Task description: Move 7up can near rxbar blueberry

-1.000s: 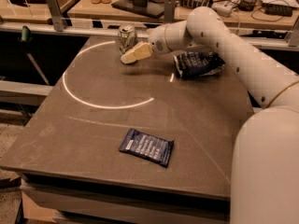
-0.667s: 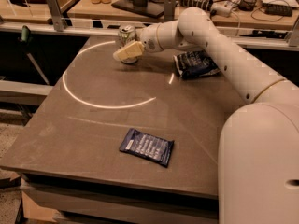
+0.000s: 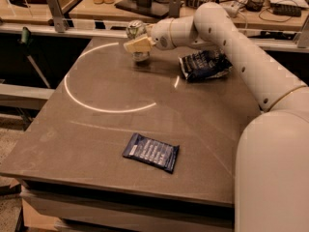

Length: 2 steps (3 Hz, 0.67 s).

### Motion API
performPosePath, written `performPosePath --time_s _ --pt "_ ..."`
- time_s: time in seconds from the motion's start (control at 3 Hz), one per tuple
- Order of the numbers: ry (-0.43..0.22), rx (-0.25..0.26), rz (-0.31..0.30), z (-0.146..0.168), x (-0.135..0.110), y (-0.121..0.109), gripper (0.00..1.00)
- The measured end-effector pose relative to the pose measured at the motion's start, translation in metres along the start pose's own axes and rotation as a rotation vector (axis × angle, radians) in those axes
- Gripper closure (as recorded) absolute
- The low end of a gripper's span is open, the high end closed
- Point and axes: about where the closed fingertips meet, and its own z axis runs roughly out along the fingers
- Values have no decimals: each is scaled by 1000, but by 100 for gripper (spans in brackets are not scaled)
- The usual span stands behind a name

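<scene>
gripper: the cream-coloured gripper (image 3: 138,45) at the end of the big white robot arm (image 3: 227,37) is hanging over the far part of the flat grey table (image 3: 91,134).
gripper state: it is sitting right at the can and covering the can's middle. it is closed on the can.
7up can: the small silver and green metal 7up can (image 3: 135,29) is held upright in the gripper, just off the table. its top is peeking out just above the gripper and its bottom is showing just below it.
rxbar blueberry: the flat dark blue rxbar blueberry wrapper with rows of white words (image 3: 150,152) is lying flat, well apart from the gripper, close to the near edge of the table.
chip bag: a puffy, crinkly dark blue and white chip bag (image 3: 205,65) is lying near the gripper, on the side where the arm is coming from, partly under the arm.
light ring: a thin bright curved line of light (image 3: 104,109) is shining on the table top, between the gripper and the rxbar blueberry.
</scene>
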Motion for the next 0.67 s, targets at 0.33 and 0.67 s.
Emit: performPosePath --time_s 0.33,0.67 --pt "-21 -21 -28 -70 -25 36 99" --pt "-25 -87 -54 -113 -23 86 100"
